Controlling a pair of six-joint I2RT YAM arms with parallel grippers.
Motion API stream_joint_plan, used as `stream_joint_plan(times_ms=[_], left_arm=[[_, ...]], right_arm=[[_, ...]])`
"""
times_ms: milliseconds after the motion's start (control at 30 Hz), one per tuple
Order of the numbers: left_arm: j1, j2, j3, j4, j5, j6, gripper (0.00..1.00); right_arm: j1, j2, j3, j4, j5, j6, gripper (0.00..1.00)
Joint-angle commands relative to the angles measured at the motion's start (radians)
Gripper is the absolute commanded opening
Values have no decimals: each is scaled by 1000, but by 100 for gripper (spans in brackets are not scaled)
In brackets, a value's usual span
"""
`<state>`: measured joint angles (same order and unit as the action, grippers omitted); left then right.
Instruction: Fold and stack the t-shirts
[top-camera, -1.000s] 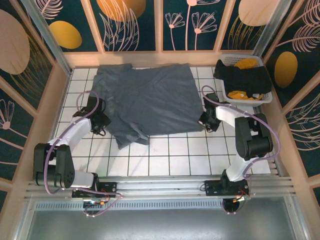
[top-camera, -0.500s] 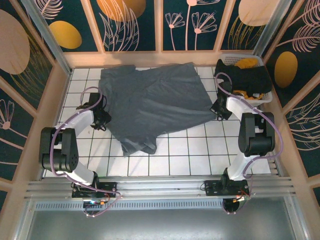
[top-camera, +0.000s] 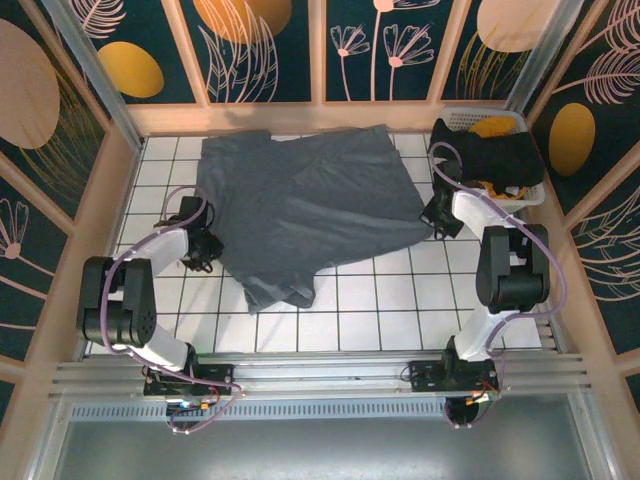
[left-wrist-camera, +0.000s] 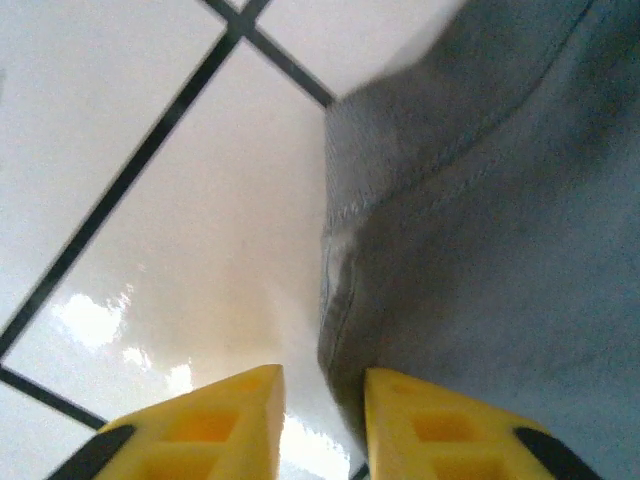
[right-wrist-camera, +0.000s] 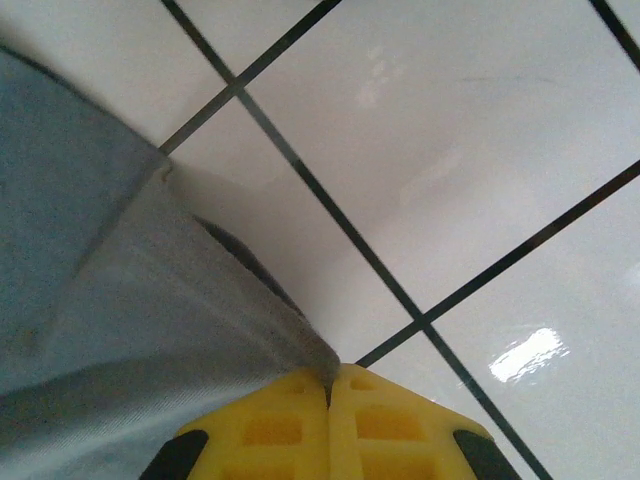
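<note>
Noted white tiled surface (top-camera: 380, 310) inside a walled enclosure with both arms reaching out from the near edge.

Observed large grey t-shirt (top-camera: 310, 205) spread over the far and middle part of the surface, wrinkled, with one lobe trailing toward the near side left of centre.

Logged white basket (top-camera: 452, 118) at the far right corner, just beside the grey t-shirt's right edge. Found a black t-shirt (top-camera: 490, 155) draped over its rim and a yellow t-shirt (top-camera: 493, 127) bunched inside it.

Located left end effector (top-camera: 207, 245) low at the grey t-shirt's left edge. In the wrist view, saw left end effector (left-wrist-camera: 322, 385) with a narrow gap between its yellow fingers (left-wrist-camera: 225, 415) and the stitched hem running down to that gap. Could not tell whether the cloth was gripped.

Located right end effector (top-camera: 432, 218) at the grey t-shirt's right edge. In the wrist view, saw right end effector (right-wrist-camera: 328, 385) pressed together, pinching the cloth's edge just above the tiles.
</note>
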<state>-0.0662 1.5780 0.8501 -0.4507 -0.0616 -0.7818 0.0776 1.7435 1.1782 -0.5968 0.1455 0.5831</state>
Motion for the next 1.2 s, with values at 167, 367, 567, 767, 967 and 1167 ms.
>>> stream_joint_plan(times_ms=[167, 367, 567, 767, 967, 1167], left_arm=[[8, 111, 184, 78, -157, 145, 0], [8, 154, 300, 69, -140, 235, 0], [8, 239, 444, -37, -137, 258, 17], [8, 42, 237, 55, -74, 233, 42], [8, -96, -12, 79, 11, 192, 39], [8, -6, 23, 189, 76, 183, 47]], right_arm=[[46, -74, -47, -48, 19, 41, 0], [46, -154, -90, -79, 46, 69, 0], [41, -193, -100, -104, 88, 64, 0], [39, -172, -102, -105, 92, 52, 0], [43, -162, -109, -87, 63, 43, 0], [47, -155, -116, -72, 36, 28, 0]])
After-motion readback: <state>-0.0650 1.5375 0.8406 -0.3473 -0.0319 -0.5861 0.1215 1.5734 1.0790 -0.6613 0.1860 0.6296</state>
